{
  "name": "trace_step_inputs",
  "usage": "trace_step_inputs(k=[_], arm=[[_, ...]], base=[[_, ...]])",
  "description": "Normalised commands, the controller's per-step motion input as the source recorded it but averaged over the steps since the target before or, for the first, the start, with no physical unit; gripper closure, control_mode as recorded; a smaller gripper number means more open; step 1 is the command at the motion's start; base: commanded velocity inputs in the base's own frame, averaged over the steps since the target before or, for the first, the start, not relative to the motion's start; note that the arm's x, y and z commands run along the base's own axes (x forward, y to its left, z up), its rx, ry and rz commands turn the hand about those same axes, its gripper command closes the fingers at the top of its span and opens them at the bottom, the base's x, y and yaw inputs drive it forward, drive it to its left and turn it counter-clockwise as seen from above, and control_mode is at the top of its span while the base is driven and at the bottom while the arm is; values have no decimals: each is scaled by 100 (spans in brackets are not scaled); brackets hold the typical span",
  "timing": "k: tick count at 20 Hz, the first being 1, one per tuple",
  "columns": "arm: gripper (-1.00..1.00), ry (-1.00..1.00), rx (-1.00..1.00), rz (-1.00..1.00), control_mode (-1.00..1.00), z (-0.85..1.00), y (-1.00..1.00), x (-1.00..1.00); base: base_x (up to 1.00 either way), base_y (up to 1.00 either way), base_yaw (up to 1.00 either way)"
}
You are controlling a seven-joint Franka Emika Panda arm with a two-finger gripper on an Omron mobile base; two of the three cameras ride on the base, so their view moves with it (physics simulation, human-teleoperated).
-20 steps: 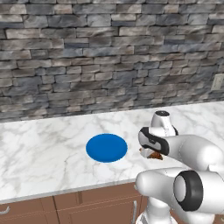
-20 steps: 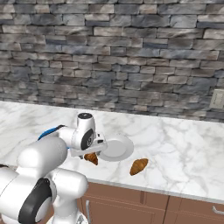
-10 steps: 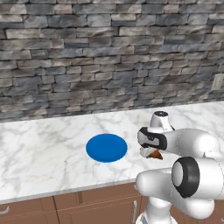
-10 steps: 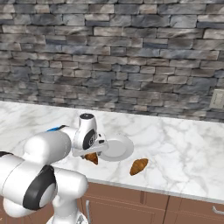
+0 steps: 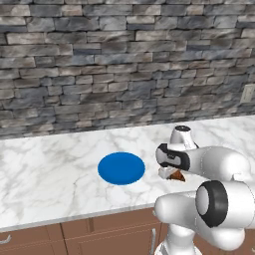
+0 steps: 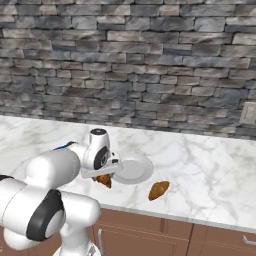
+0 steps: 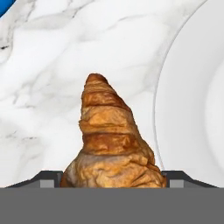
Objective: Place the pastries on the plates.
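A golden-brown ridged croissant (image 7: 111,135) sits between my gripper (image 7: 111,177), whose fingertips (image 7: 49,177) press against both of its flanks. It stays low at the marble counter, just left of the white plate (image 7: 192,109). From the right base view the gripper (image 6: 102,175) hangs over this pastry (image 6: 105,180) at the near-left rim of the white plate (image 6: 132,168). A second croissant (image 6: 159,190) lies loose on the counter, right of that plate. The blue plate (image 5: 121,168) lies flat, left of the gripper (image 5: 170,173) and the held croissant (image 5: 175,176).
The marble counter (image 5: 45,169) runs wide to the left and ends at a front edge above brown cabinets (image 6: 150,235). A stone-brick wall (image 5: 124,64) closes the back. A wall outlet (image 6: 247,114) sits at the far right.
The gripper has stayed at the croissant beside the white plate, dipping slightly. The arm's elbow has swung round in both base views. Plates and the second croissant have not moved.
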Motion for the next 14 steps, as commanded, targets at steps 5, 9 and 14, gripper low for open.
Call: trace_step_inputs(k=[5,9,14], arm=[[100,0,0,0,-100,48,27,-15],[100,0,0,0,-100,74,47,3],[100,0,-2,-3,-100,25,73,46]], base=[[0,0,0],[0,0,0],[0,0,0]])
